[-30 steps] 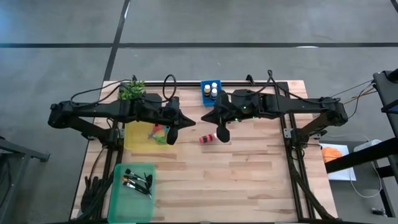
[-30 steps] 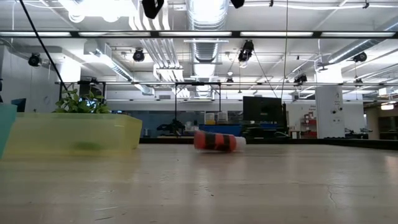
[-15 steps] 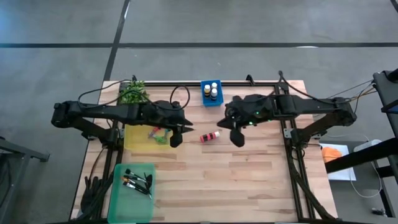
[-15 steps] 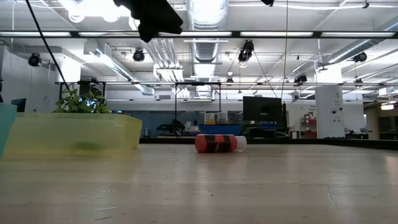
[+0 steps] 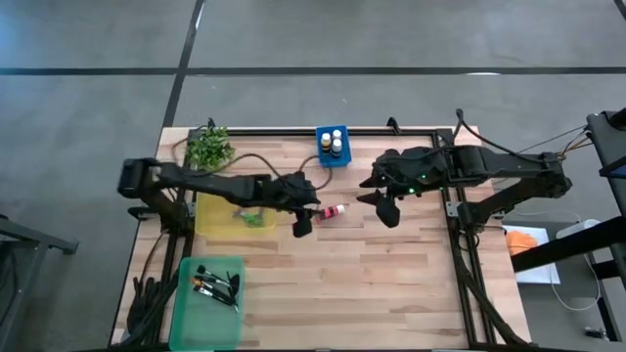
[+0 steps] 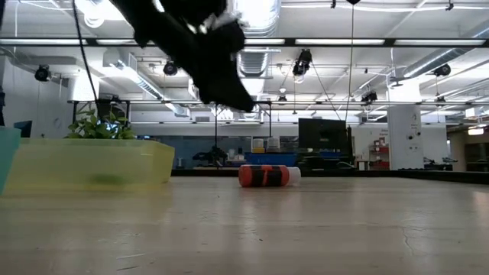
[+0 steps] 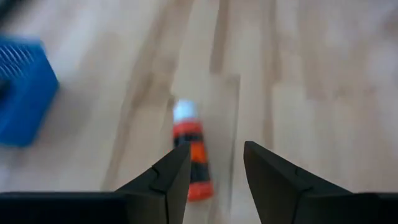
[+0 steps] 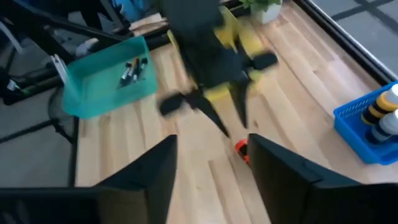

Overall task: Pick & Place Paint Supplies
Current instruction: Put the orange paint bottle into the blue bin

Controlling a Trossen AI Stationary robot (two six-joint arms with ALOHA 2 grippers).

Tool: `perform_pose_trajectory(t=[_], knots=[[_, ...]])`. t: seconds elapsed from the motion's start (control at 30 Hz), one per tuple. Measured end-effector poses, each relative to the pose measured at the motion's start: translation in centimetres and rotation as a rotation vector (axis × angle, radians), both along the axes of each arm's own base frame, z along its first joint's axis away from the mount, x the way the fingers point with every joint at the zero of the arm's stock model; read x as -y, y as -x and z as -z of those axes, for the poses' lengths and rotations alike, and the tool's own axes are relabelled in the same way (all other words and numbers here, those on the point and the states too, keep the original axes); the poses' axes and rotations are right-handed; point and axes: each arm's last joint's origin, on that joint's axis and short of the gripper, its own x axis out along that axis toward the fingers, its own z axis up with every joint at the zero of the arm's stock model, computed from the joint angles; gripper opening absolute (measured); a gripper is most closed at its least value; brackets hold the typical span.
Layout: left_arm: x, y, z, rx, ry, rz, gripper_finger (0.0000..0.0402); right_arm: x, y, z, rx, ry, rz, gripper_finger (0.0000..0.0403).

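Since a second ago, the left gripper (image 5: 302,217) has come down to hang right beside the red paint bottle (image 5: 332,211), while the right gripper (image 5: 383,206) has drawn back from the bottle toward its own side. That bottle lies on its side on the bare wooden table (image 5: 391,284), between the two grippers, its white cap pointing away from the yellow bin and toward the right arm.

From the left wrist, the bottle (image 7: 189,158) sits just ahead of the parted fingers (image 7: 163,180), its long axis running nearly straight on, with the cap at the far end; it leans toward one finger (not yet centred in the gap). So the bottle's length runs along the approach rather than across the gap, and the left gripper looks clearly nearer.

Farther from the bottle, the right gripper's fingers (image 8: 149,177) also stand apart, holding nothing. A blue rack (image 5: 333,145) with bottles stands beyond, at the table's far edge.
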Motion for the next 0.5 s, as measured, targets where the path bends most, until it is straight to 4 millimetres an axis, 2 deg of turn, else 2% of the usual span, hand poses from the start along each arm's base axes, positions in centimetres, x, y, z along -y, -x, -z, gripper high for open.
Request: perform_pose_trajectory(t=[0.07, 0.2, 0.3, 0.5], knots=[[-0.1, -0.9, 1.9, -0.062, 0.017, 0.024, 0.016, -0.1, 0.3, -0.2, 0.002, -0.017, 0.005, 0.0213], [-0.1, -2.8, 4.2, -0.132, 0.04, 0.082, 0.0163, -0.3, 0.7, -0.2, -0.008, -0.032, 0.007, 0.0244], [-0.3, -3.5, 6.1, -0.209, 0.037, 0.067, 0.0178, -0.3, 1.1, -0.3, -0.011, -0.046, 0.014, 0.0258], [-0.7, -4.1, 6.2, -0.196, -0.053, -0.002, 0.0222, -0.3, 1.5, -0.5, -0.002, -0.056, 0.021, 0.0262]])
